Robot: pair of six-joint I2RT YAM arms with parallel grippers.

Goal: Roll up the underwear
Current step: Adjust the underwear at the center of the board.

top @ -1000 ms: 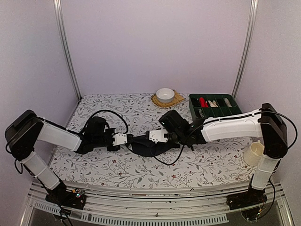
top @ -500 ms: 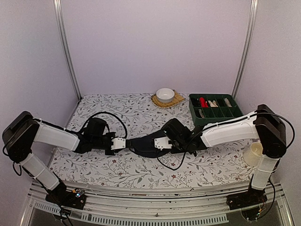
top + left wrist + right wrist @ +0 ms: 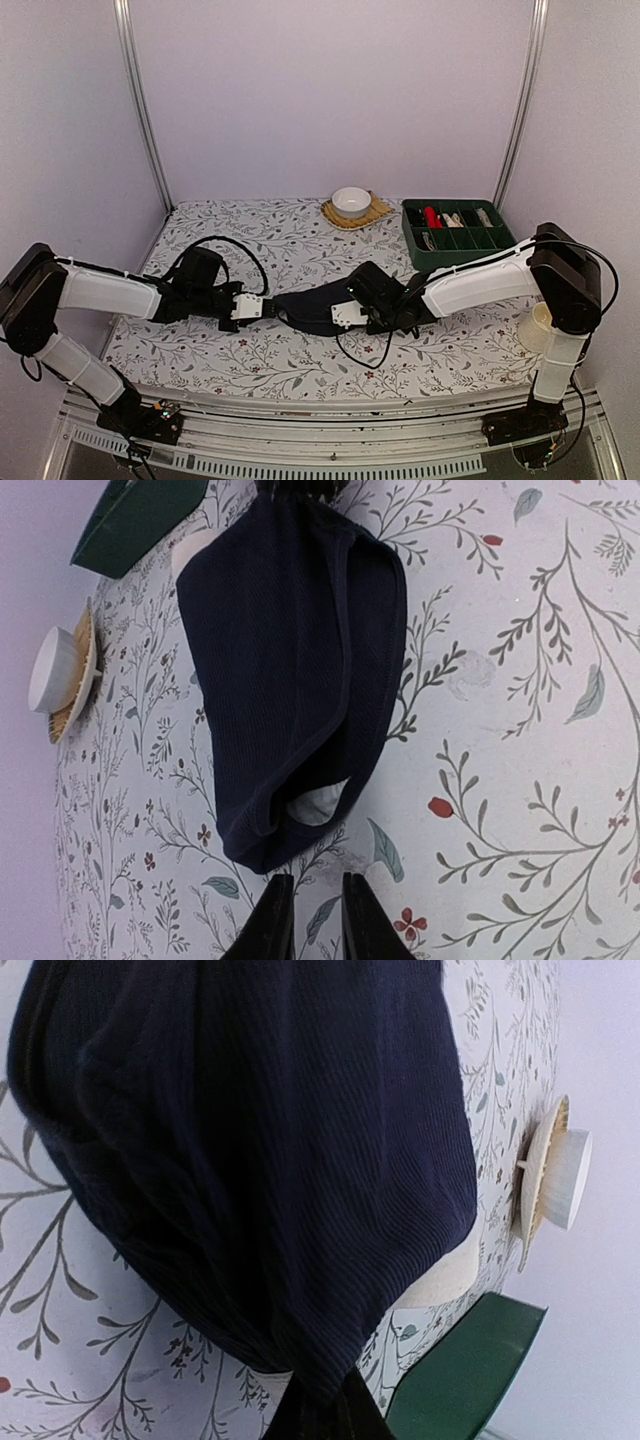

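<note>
The right gripper (image 3: 320, 1412) pinches the underwear (image 3: 305, 306) at its right end; the left gripper (image 3: 315, 885), slightly parted and empty, sits just beside its left end.

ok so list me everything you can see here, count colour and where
underwear: one in view, dark navy, folded, mid-table between the grippers
bowl: one, white, far side of the table, on a mat
mat: one, woven tan, under the bowl
tray: one, dark green, compartments, far right
tray contents: several, one red, the rest pale, too small to name
cup-like thing: one, cream, right edge by the right arm
tablecloth: one, white with leafy print, over the table
left gripper: one, black fingers, slightly open at the underwear's left end, not gripping it
right gripper: one, black, shut on the underwear's right end
</note>
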